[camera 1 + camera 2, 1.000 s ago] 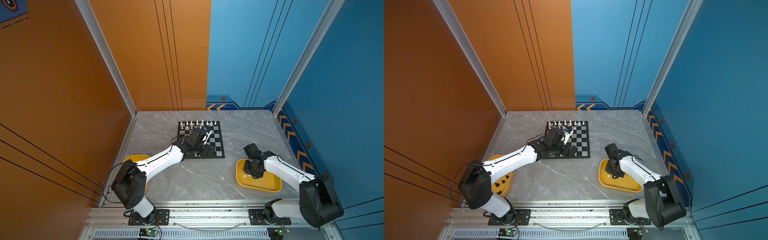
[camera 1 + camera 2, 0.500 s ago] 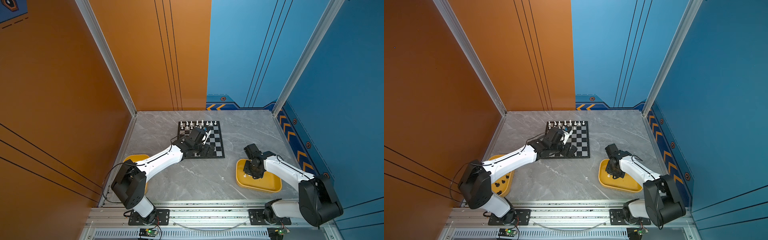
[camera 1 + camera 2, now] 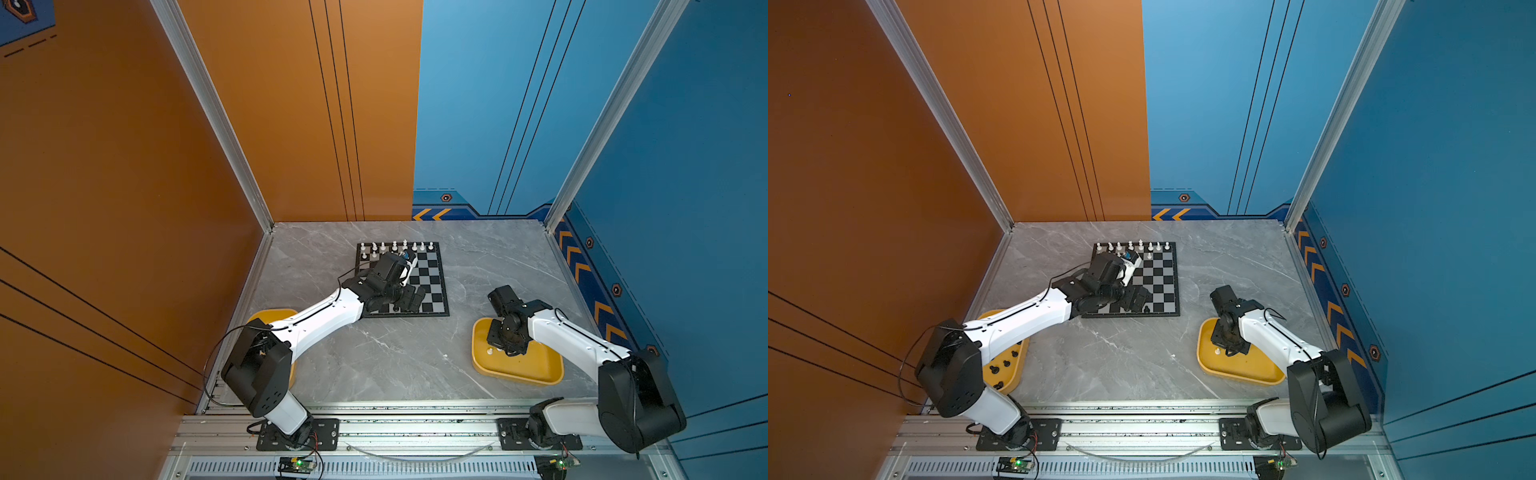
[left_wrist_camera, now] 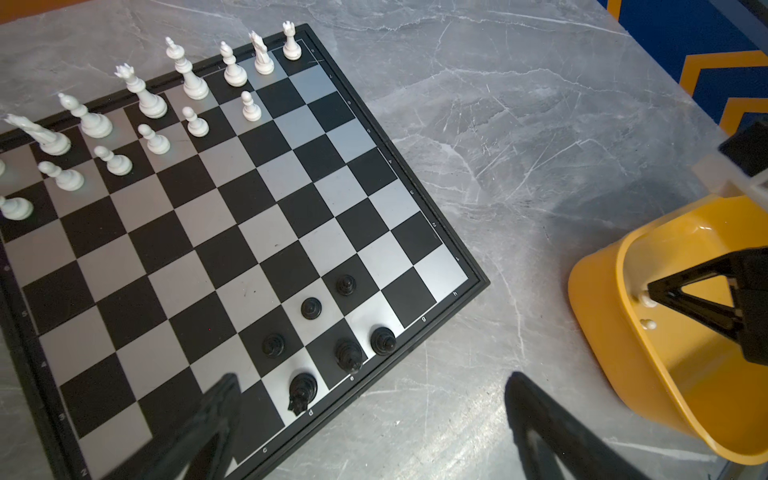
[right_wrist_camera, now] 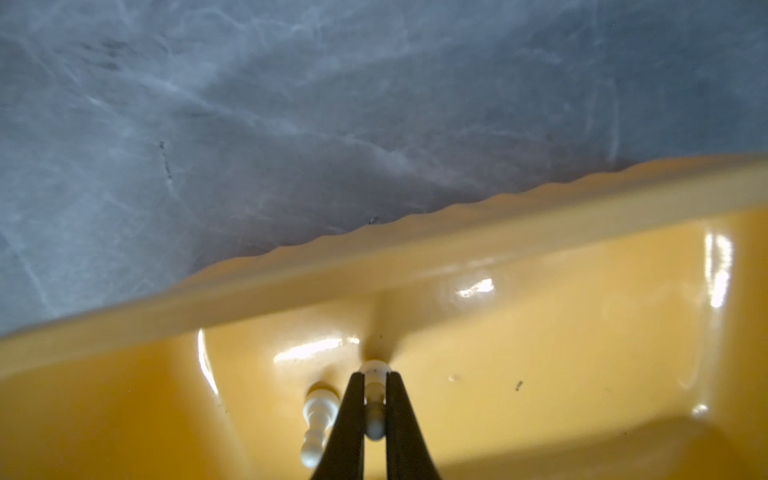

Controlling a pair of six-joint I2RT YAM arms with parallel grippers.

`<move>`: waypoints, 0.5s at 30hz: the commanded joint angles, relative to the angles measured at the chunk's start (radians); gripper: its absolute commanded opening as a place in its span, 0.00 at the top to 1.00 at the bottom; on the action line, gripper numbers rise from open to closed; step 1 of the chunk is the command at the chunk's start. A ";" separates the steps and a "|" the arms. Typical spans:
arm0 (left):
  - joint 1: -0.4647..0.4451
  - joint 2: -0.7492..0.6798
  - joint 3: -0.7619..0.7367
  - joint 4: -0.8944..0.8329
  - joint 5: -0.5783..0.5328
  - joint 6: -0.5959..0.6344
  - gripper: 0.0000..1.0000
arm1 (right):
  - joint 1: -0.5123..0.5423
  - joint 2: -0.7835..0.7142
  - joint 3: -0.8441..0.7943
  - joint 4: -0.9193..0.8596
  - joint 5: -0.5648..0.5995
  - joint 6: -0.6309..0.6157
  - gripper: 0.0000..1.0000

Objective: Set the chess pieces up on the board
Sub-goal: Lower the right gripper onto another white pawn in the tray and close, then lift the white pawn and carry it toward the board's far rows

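The board [image 3: 434, 286] [image 3: 1160, 291] [image 4: 174, 253] lies at mid-table. White chess pieces [image 3: 395, 246] [image 4: 187, 79] fill its far rows, and several black chess pieces [image 4: 347, 353] stand near one near corner. My left gripper [image 4: 372, 378] [image 3: 415, 298] hangs open over the board's near edge, holding nothing. My right gripper [image 5: 375, 380] [image 3: 505, 349] is down inside the right yellow tray [image 3: 536, 372], shut on a white pawn [image 5: 375, 428]. A second white pawn [image 5: 318, 415] [image 3: 489, 351] lies loose beside it.
A left yellow tray [image 3: 1017, 374] near the left arm's base holds several black pieces [image 3: 1007, 363]. The right tray's rim [image 5: 415, 253] rises just beyond the gripper. Orange and blue walls enclose the grey marble table [image 3: 395, 357].
The right gripper's jaws have closed the last bit onto the white pawn in the tray. The left arm has drawn slightly to the left over the board.
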 commanded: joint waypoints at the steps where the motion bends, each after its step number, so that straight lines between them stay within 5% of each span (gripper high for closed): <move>1: 0.026 -0.025 0.026 -0.015 -0.007 0.005 0.00 | -0.009 -0.056 0.097 -0.095 0.029 -0.019 0.90; 7: 0.088 -0.039 0.021 -0.015 -0.019 0.003 0.00 | -0.005 -0.008 0.307 -0.145 0.031 -0.045 0.90; 15: 0.164 -0.067 -0.009 -0.014 -0.047 -0.016 0.00 | 0.036 0.277 0.666 -0.132 0.028 -0.115 0.91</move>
